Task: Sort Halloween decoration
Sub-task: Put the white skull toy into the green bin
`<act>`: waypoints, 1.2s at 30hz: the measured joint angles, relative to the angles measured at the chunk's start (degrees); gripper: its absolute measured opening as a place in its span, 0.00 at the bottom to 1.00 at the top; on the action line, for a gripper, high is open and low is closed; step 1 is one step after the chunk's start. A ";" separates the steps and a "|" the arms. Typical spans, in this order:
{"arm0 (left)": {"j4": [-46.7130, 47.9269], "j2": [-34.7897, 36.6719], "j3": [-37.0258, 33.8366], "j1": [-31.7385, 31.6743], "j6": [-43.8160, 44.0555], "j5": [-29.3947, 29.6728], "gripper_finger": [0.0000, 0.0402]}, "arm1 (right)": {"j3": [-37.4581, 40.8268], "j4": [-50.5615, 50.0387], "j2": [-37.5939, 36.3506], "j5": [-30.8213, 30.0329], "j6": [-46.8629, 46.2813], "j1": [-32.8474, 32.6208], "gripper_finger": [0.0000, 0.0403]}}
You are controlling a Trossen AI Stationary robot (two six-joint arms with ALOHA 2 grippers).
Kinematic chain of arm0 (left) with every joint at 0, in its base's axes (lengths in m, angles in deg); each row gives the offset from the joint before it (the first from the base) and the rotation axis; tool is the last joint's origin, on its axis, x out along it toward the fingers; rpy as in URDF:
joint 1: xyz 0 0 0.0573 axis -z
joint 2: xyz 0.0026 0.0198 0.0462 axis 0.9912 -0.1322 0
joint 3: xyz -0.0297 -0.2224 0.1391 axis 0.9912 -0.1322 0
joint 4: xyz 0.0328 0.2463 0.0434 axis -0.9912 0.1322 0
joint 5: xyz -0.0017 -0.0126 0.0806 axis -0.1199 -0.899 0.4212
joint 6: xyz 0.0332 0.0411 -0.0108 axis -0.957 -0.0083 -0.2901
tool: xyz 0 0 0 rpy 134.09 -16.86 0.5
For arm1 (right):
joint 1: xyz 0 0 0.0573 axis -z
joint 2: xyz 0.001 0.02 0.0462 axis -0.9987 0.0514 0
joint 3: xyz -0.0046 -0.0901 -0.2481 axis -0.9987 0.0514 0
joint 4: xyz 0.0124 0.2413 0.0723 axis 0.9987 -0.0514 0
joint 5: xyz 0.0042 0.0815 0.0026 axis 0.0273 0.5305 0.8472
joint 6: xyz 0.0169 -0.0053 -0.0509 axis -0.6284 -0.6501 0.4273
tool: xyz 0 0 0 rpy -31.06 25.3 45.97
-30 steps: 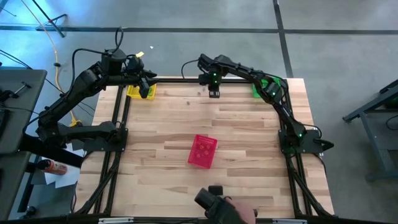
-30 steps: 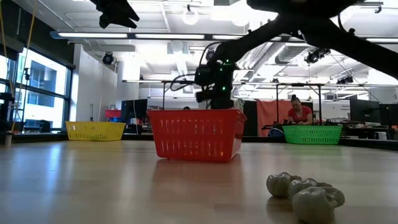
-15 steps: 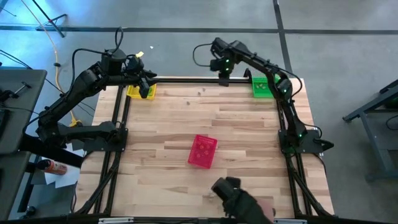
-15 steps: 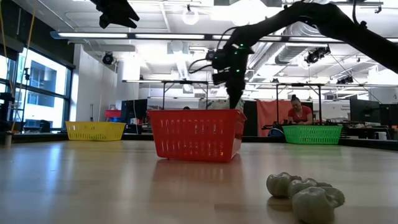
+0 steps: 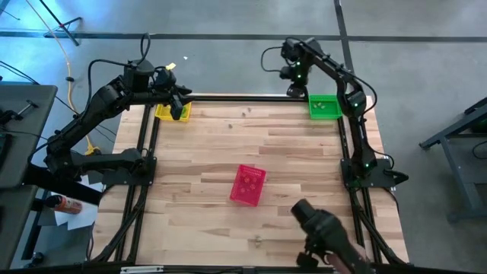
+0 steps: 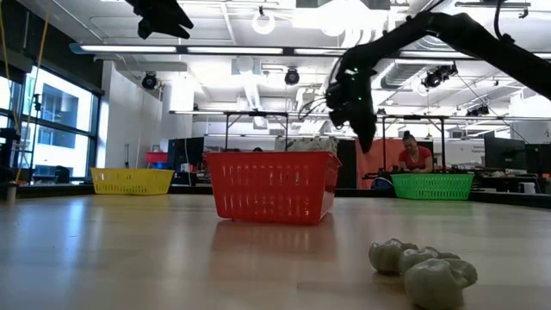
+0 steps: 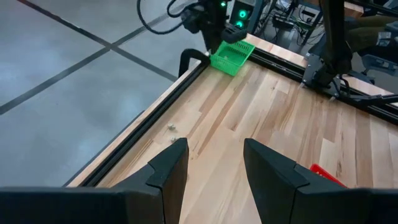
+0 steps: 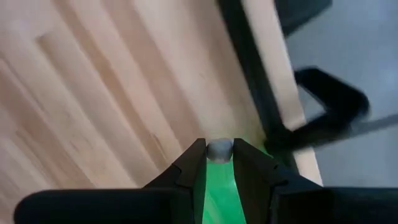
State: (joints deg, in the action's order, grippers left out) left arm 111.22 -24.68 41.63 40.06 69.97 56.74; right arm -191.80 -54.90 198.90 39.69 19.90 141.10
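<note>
My right gripper (image 5: 295, 88) hangs above the table's far edge, just left of the green basket (image 5: 324, 106), and is shut on a tiny pale Halloween decoration (image 8: 219, 148). Green mesh of that basket (image 8: 216, 194) shows below the fingers. My left gripper (image 5: 181, 103) waits open over the yellow basket (image 5: 169, 113). A red basket (image 5: 248, 185) stands mid-table. Several pale trinkets (image 6: 422, 267) lie on the tabletop near its front edge. My right gripper pinches the small round trinket (image 8: 219, 147) between its two fingertips, at their very ends. The fingers point down from above. The trinket is lifted clear of the table, high over the wood and the basket's edge.
A person's hand, holding a black jointed device, reaches over the near right edge. A tiny loose piece (image 7: 173, 127) lies by the far rail. Black frame rails (image 5: 228, 97) run along the table's far and side edges. People sit in the room beyond the table.
My right gripper has gone toward the table's right edge and past the far edge, rising and rolling a little, with the trinket kept between its fingers; it now stands beside the green basket. The person's hand has shifted right along the near edge.
</note>
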 joint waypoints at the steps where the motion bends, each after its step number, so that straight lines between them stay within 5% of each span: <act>1: -0.11 0.00 0.00 0.00 0.01 0.00 0.37 | 0.00 -0.17 0.00 -0.32 -0.74 0.91 0.18; 7: -0.13 0.00 0.00 0.02 0.14 0.00 0.37 | 0.00 -0.15 -0.07 -6.66 -11.12 6.20 0.18; 11: -0.12 0.00 0.00 0.02 0.18 0.01 0.37 | 0.02 -0.15 -0.07 -6.13 -23.91 9.83 0.18; 16: -0.11 0.00 0.01 0.02 1.10 0.04 0.37 | 2.09 -0.01 -0.36 -3.83 -29.31 12.33 0.18; 27: -0.58 0.00 0.00 0.02 1.64 0.04 0.37 | 31.26 2.90 -8.55 -3.02 -25.31 12.32 0.18; 36: -3.03 0.00 0.00 0.02 3.19 0.04 0.37 | 37.43 11.33 -9.09 -3.02 -30.31 12.46 0.18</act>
State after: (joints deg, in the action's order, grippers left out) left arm 108.19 -24.68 41.63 40.08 73.15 56.78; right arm -154.37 -43.57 189.80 36.68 -10.40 153.55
